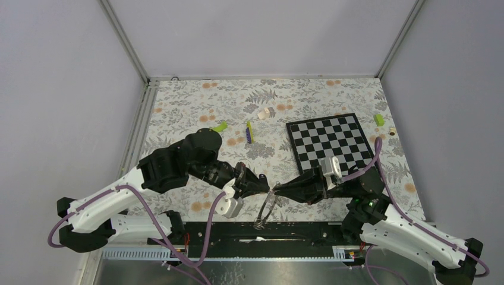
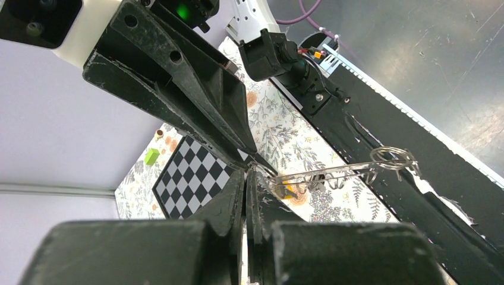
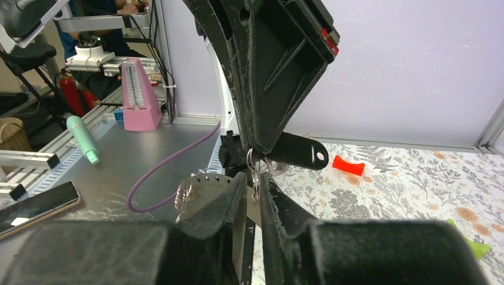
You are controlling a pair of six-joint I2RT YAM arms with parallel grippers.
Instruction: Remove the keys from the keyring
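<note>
Left tool (image 2: 245,176): fingers pressed flat together, pinching the wire of the keyring (image 2: 333,173) right at the tips. Right tool (image 3: 254,189): narrow gap with something metallic in it, looks like a small split ring. Can't tell if that is a real grip or just contact.

Keyring is off the worktop (image 1: 196,101), hanging in the air at the middle of the near edge, between the two arm bases and partly over the black base rail (image 1: 309,228). The tools meet tip to tip at the top of the hoop and the rest of it dangles below them, toward the rail. Black tag (image 3: 300,155) sits just behind the pinch point and yellow tag (image 2: 289,191) lies on the worktop beyond the wire. Another small ring (image 2: 392,158) is at the hoop's far end. Red tag (image 3: 347,165) lies loose on the worktop, so likely already off.

Risks:
- Thin round wire in flat pads. A sideways pull from the right tool can pivot the hoop or slip it out, and it drops on the rail.
- The tips are nearly touching, so a small misalignment makes them collide.
- A freed key can fall past the near edge, out of reach.
- A poor bite on the split ring means the right tool slips off and the hoop swings.
</note>
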